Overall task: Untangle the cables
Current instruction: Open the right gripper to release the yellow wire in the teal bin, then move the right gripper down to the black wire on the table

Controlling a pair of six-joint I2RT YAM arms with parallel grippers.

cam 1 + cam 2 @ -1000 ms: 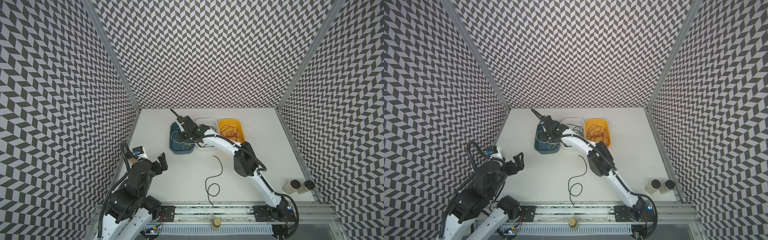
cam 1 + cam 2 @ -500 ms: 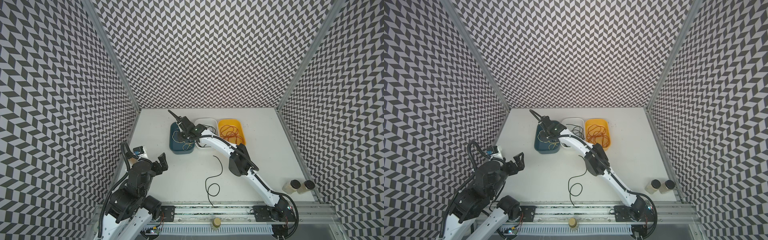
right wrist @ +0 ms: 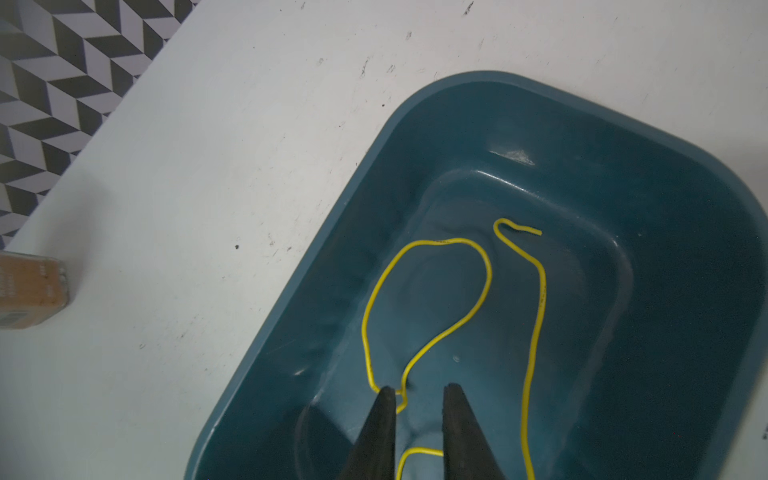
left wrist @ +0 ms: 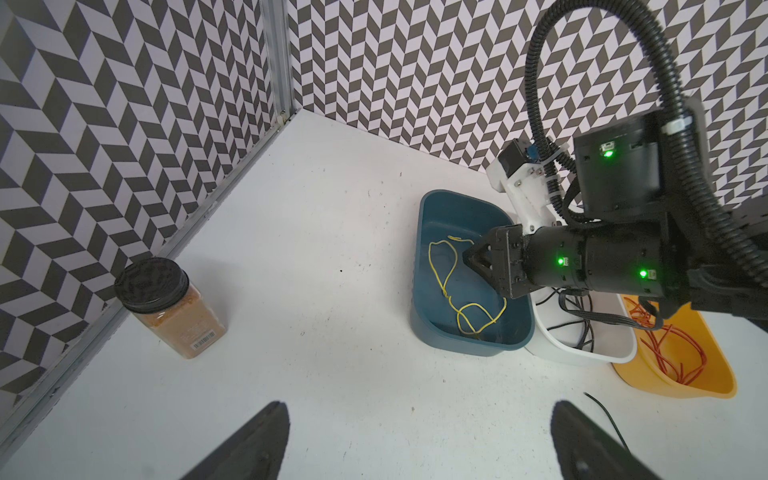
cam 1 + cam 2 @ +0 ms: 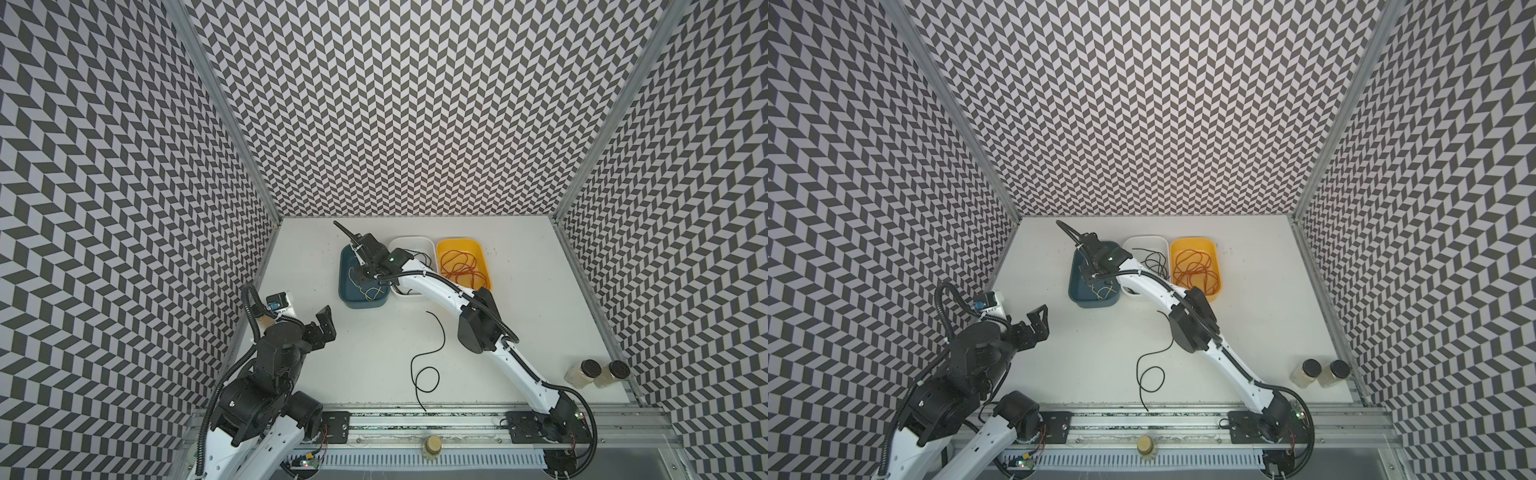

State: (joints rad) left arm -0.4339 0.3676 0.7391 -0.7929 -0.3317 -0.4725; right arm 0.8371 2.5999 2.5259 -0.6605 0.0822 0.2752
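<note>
A pale yellow cable (image 3: 486, 282) lies looped on the floor of the blue tray (image 5: 343, 274), also seen as the yellow cable (image 4: 442, 274) in the left wrist view. My right gripper (image 3: 415, 388) reaches down into that tray, its jaws a little apart; the cable runs across the gap without being pinched. The white tray (image 5: 415, 243) holds black cables (image 5: 1152, 262), and orange-red cable (image 5: 459, 268) fills the orange tray (image 5: 457, 241). One black cable (image 5: 428, 365) curls loose on the table. My left gripper (image 4: 417, 405) hovers wide open and empty at the near left.
Two dark-lidded jars (image 5: 588, 372) stand at the front right by the wall. A jar of orange spice (image 4: 166, 305) stands against the left wall. A metal rail (image 5: 415, 419) runs along the table's front edge. The three trays sit side by side at the back.
My right gripper's jaws have parted, letting go of the yellow cable in the blue tray, after the arm reached slightly farther left. The left arm has stayed still.
</note>
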